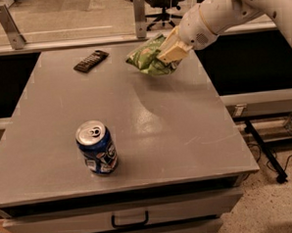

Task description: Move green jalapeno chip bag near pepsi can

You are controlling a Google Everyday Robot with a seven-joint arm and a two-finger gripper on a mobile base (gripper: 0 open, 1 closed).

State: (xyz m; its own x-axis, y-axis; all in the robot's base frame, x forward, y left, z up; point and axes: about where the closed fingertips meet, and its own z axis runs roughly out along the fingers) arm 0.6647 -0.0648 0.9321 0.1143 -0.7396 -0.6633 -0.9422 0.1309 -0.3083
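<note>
Crinkled green foil of the green jalapeno chip bag [145,57] is clamped by the beige gripper [168,56] at the far right of the smooth grey table [186,126]. The cylindrical blue pepsi can [96,148] is seen upright front-left, well apart

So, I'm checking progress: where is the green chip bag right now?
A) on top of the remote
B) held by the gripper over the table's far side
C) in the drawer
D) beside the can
B: the gripper grips the chip bag over the far side of the table, apart from the can near the front.
</note>
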